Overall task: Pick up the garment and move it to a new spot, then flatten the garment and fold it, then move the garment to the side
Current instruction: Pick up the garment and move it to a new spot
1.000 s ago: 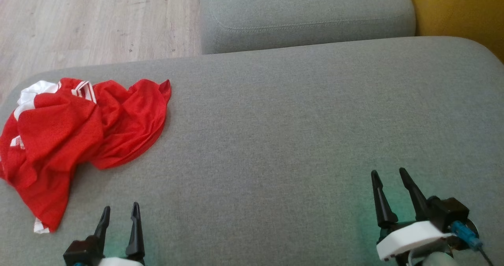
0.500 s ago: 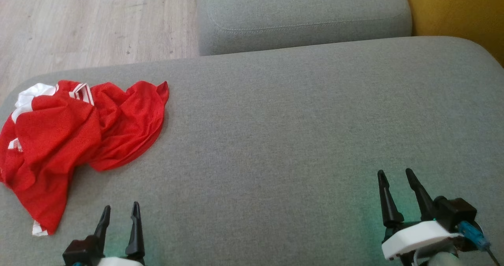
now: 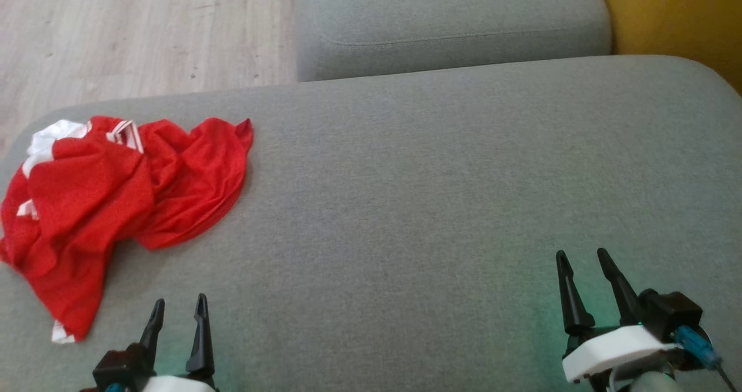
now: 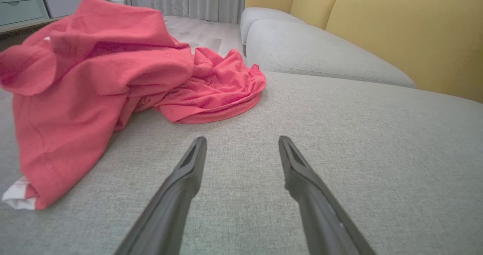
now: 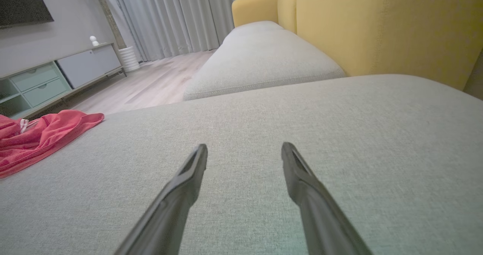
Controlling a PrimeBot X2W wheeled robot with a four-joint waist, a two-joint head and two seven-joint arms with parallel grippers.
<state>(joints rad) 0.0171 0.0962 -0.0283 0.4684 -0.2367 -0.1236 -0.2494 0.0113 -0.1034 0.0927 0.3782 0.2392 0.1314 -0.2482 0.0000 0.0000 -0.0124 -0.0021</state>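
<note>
Lying crumpled on a woven grey cushion (image 3: 406, 177), the red garment (image 3: 87, 206) sits clear of both arms' parted jaws.

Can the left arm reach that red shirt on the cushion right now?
Probably yes: the left gripper is open and empty, the red shirt lies crumpled just ahead to its left, with bare cushion between them.

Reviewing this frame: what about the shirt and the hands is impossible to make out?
Shirt: head view, its own crumpled folds hide its underside and full outline.
Shirt again: right wrist view, left edge cuts most of it off.
Left hand: head view, bottom edge cuts off its base.
White object on the cabinet: right wrist view, too small to identify.
</note>
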